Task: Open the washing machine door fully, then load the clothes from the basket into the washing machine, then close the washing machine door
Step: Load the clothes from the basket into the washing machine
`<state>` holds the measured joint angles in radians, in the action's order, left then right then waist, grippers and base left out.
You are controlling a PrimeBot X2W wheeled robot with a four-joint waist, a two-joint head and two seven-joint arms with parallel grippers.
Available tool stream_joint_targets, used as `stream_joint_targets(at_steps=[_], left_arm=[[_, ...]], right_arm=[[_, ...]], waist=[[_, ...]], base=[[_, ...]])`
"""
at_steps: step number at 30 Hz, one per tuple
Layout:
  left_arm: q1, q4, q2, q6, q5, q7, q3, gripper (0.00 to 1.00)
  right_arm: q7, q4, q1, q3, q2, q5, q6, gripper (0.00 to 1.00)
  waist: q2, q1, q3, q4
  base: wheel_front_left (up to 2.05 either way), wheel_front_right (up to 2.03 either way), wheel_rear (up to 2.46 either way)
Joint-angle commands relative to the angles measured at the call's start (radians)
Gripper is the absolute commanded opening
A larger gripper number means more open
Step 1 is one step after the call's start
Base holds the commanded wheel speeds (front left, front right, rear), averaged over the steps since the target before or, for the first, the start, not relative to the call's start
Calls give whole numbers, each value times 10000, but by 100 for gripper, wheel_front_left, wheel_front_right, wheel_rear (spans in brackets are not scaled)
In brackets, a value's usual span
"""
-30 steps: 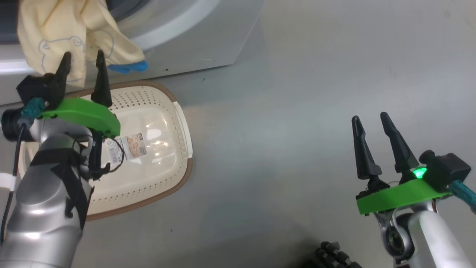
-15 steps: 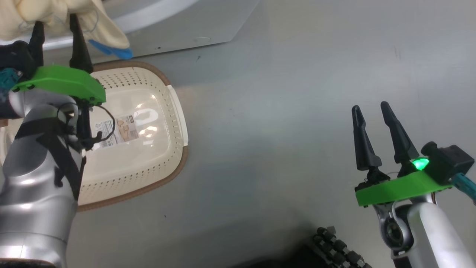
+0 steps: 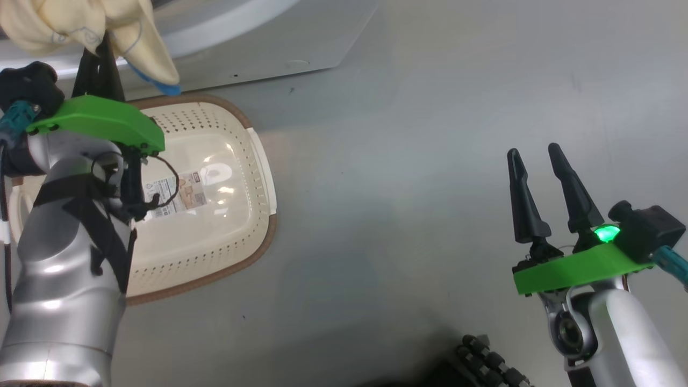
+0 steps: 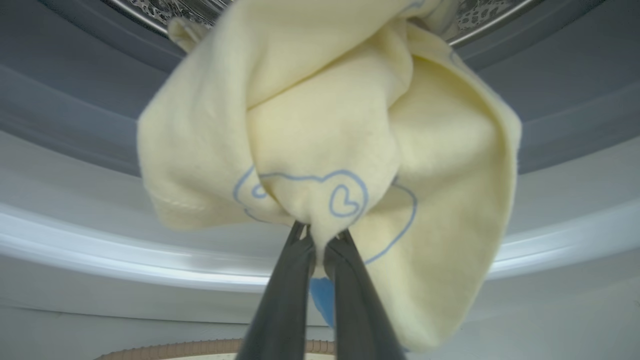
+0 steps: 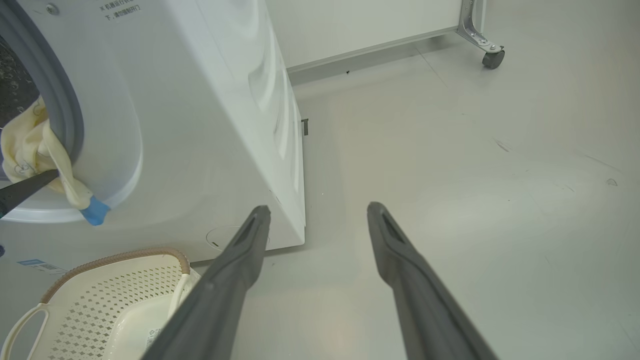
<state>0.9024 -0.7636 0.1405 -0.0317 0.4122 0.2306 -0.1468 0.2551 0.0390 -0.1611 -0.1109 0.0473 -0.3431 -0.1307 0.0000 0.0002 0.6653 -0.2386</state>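
Here, at the mouth of the washing machine [image 5: 200,125]: the left gripper [image 4: 317,240], fingers pressed together on a low fold of the clothes [image 4: 325,125], pinching the cloth just under a thin blue heart drawing; cream-yellow fabric bunched above the fingertips, draped out over the grey gasket [image 5: 60,110] and down the white front; a bright blue trim [image 5: 94,214] dangling at the lowest corner; upper end of the cloth reaching in against the perforated steel drum [image 4: 145,6], seen at the top of the left wrist view.

Below, on the grey floor [image 3: 430,161], just beside the washer's front: the basket [image 3: 263,252], upright; brown rim all round, white handles at the sides, a label sticker [image 3: 180,196] showing on its glossy bottom; left forearm across its near side in the head view.

Off to the right, well apart from basket and washer: the right gripper [image 3: 533,150], fingers spread wide, above bare floor; a green lamp [image 3: 607,234] lit on its wrist mount.

Low on the washer front, near the basket's far rim, a small blue sticker [image 5: 37,265]; far back across the floor, a castor [image 5: 492,57] under a metal leg.
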Motion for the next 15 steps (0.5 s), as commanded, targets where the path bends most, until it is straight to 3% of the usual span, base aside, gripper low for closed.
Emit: stream_joint_targets(at_steps=[1,15], left_arm=[[530,1005,431,-38,-259,310,443,0],[186,927,499,-114,-850,299,186,0]], right_arm=[[66,-190,11,-140,41,-5,0,100],[66,62,168,-320,35,7,0,100]], waist=[[0,-2,-162,97],[0,-2,-1088,361]], base=[[0,0,0],[0,0,0]])
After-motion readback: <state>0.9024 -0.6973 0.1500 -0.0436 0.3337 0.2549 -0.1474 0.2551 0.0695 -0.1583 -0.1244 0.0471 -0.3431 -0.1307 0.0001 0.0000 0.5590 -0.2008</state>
